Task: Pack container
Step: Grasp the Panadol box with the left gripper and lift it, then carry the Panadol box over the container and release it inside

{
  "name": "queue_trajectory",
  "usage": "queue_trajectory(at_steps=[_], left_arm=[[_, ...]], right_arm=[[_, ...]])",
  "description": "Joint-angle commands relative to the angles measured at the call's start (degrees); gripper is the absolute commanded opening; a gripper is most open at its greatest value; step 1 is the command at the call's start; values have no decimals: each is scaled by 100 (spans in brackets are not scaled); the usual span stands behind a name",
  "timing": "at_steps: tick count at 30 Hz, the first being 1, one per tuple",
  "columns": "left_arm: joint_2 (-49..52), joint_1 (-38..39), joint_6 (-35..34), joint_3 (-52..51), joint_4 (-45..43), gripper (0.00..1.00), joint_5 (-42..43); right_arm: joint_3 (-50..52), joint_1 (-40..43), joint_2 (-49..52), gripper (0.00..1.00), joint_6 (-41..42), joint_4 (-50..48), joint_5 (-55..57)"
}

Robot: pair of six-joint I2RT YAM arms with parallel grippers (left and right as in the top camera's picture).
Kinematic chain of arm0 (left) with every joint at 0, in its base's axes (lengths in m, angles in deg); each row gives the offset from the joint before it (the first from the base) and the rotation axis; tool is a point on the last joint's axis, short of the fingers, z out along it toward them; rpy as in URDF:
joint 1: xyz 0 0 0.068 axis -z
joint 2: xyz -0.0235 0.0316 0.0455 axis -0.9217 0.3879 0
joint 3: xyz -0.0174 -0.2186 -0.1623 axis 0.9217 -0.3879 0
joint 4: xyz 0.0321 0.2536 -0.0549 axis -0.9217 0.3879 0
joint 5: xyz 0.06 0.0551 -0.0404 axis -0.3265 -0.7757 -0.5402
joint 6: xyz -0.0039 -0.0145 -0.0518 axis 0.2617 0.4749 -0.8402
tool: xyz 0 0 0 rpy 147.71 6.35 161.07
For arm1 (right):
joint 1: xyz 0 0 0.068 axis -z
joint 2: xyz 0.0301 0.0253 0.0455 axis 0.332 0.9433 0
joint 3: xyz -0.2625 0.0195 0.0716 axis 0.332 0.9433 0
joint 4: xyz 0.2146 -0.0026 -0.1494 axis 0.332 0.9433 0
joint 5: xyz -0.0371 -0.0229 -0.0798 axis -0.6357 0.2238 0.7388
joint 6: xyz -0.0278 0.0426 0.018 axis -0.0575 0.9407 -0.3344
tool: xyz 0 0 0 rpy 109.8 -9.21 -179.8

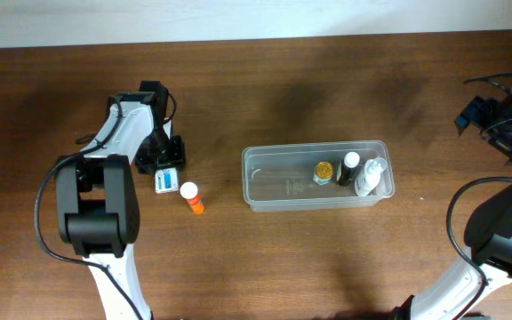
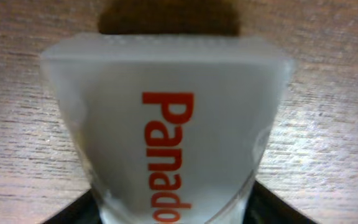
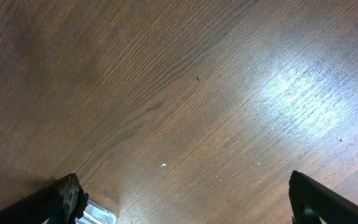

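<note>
The container [image 1: 278, 169], a clear plastic tub, stands right of the table's middle. It holds a gold-capped jar [image 1: 324, 171], a dark bottle with a white cap [image 1: 350, 167] and a white bottle [image 1: 373, 178]. On the left, my left gripper [image 1: 165, 163] is lowered onto a small white-and-blue box [image 1: 167, 182]. In the left wrist view the white box [image 2: 166, 112], with orange lettering, fills the space between both black fingers, and my left gripper [image 2: 173, 214] is closing on it. My right gripper [image 3: 185, 196] hangs open over bare wood at the far right.
An orange bottle with a white cap [image 1: 192, 196] lies on the table just right of the small box, between it and the tub. The wooden table [image 1: 265, 80] runs up to a pale wall at the back.
</note>
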Motion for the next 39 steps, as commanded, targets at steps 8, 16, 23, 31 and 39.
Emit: queue_trajectory(at_steps=[8, 16, 23, 31, 39], left_arm=[[136, -20, -4, 542, 382, 44, -214], [136, -13, 133, 1808, 1176, 45, -208], [136, 275, 955, 3539, 2317, 45, 109], [136, 1174, 2345, 4815, 3062, 44, 1027], [136, 2518, 3576, 4804, 3351, 44, 1021]], right_arm=[[-2, -2, -22, 98, 52, -2, 31], [-2, -2, -22, 98, 52, 0, 31], [-2, -2, -22, 98, 52, 0, 31], [-2, -2, -22, 98, 52, 0, 31], [-2, -2, -22, 98, 52, 0, 31]])
